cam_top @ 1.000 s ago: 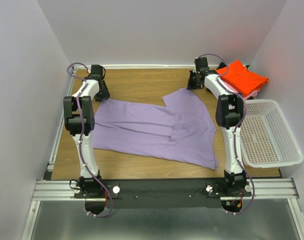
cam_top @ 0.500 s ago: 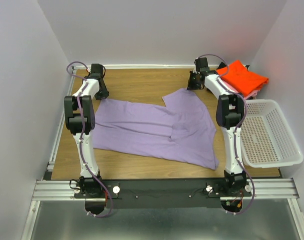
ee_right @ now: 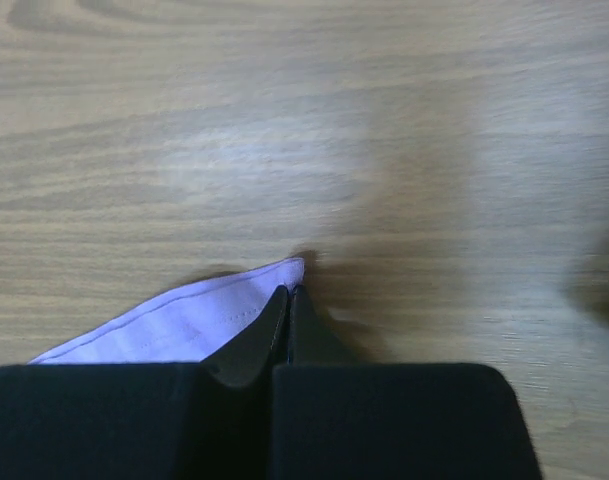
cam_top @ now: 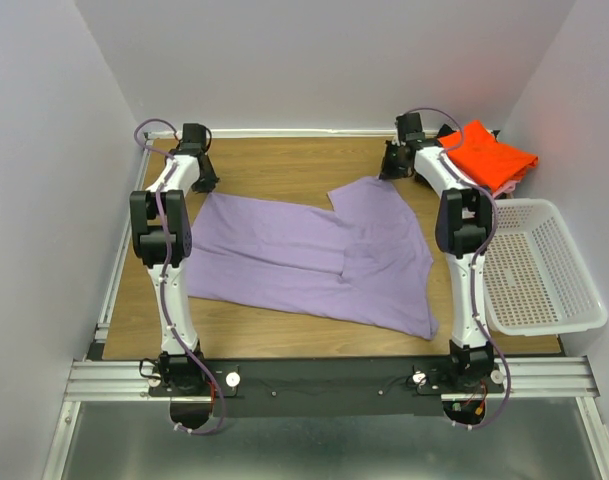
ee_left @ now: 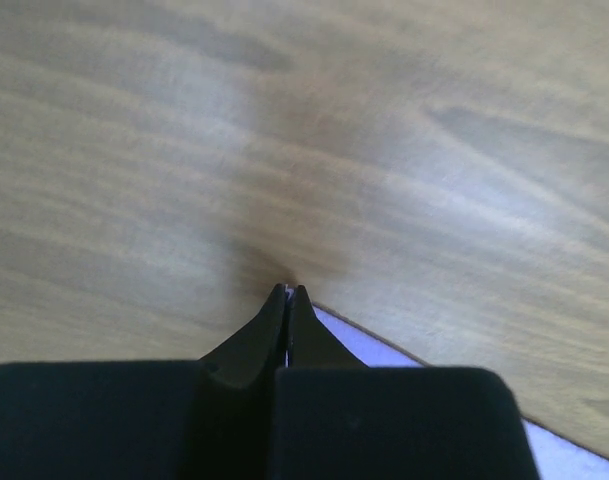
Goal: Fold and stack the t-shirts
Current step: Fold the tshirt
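Arms reach to the top view's upper left and upper right; left gripper (ee_left: 287,292) and right gripper (ee_right: 290,292) each have fingers pressed together on a lavender shirt (cam_top: 314,250) corner.

spread t-shirt (cam_top: 304,255): table (cam_top: 284,165) centre | folded t-shirts (cam_top: 489,155): far right, seemingly stacked | basket (cam_top: 539,275): right edge

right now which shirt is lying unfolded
The purple shirt, spread open across the table; the orange shirt sits folded at the far right corner.
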